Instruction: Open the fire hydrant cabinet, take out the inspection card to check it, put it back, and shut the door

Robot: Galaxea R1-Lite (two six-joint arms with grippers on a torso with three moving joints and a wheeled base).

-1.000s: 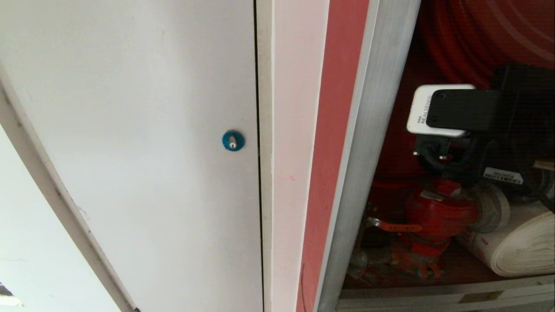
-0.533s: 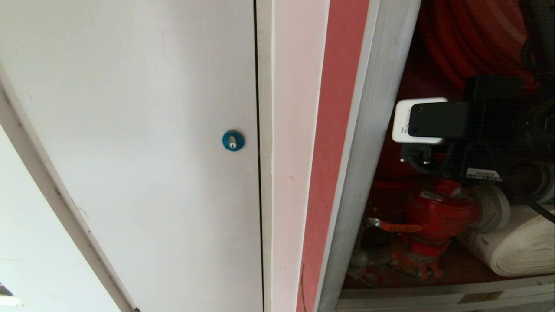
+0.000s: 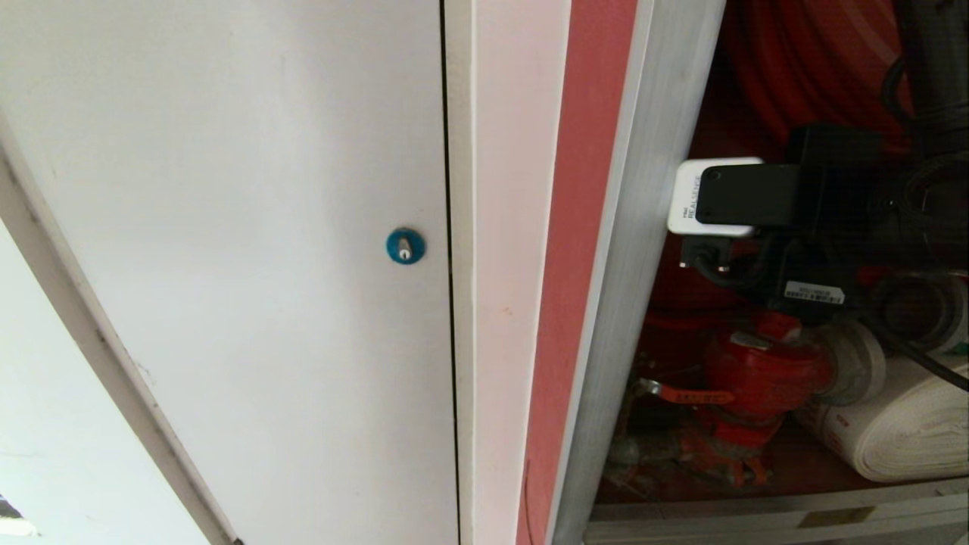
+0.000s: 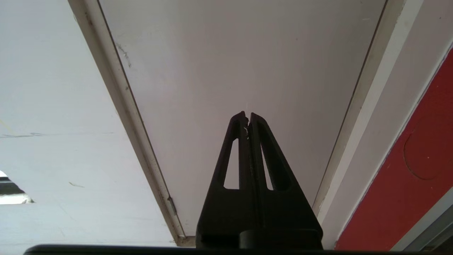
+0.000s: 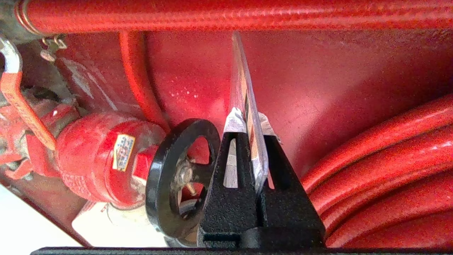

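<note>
Your right end effector (image 5: 249, 122) was inside the open red cabinet (image 3: 651, 227), pinching the card (image 5: 244, 88) edge-on, beside the valve (image 5: 92, 156) and black handwheel (image 5: 184, 177), with hose (image 5: 382, 170) coiled alongside. Your left end effector (image 4: 247, 117), pressed together, faced the white door (image 3: 227, 227) with its blue lock (image 3: 405, 246).

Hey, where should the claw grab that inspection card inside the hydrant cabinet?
By its near edge, coming in along its plane: the inspection card is a thin flat sheet standing edge-on, so it is best pinched across its two faces. The right claw is shut on it just so.
</note>
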